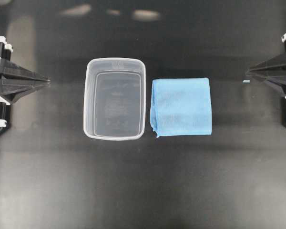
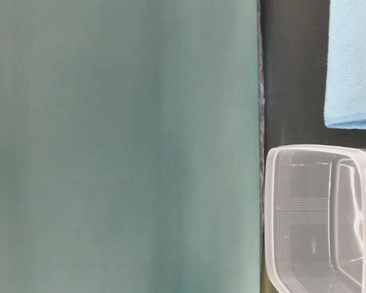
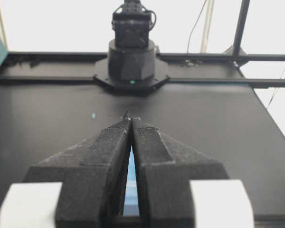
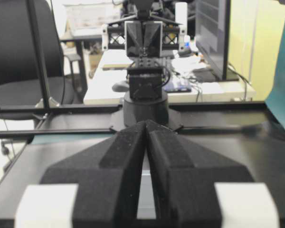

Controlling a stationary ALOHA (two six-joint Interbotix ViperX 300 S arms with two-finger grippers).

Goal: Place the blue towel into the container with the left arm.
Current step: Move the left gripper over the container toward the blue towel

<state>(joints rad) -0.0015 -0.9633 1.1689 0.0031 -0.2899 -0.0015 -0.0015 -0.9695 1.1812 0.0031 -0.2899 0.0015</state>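
- A clear plastic container [image 1: 115, 98] is seen standing upright, just left of the middle of the overhead view, on the black tabletop [image 1: 143, 181].
- A folded blue towel [image 1: 181, 107] is laid flat on the tabletop just to the right of the container; the two are very close, but whether they touch cannot be told.
- Nothing is held inside the container in the overhead view.
- The left hand [image 1: 46, 81] is seen at the left edge of the overhead view, its point turned toward the container and well apart from it.
- In the left wrist view the left hand [image 3: 129, 116] is shown clenched, its two fingers pressed together at the tip with nothing between them.
- The right hand [image 1: 248, 72] is seen at the right edge of the overhead view, pointing toward the towel and apart from it.
- In the right wrist view the right hand [image 4: 146, 123] is likewise shown clenched on nothing.
- In the table-level view a corner of the container [image 2: 320, 220] is shown at the lower right and an edge of the towel [image 2: 352, 67] at the upper right; the rest of that frame is filled by a teal panel [image 2: 122, 146].
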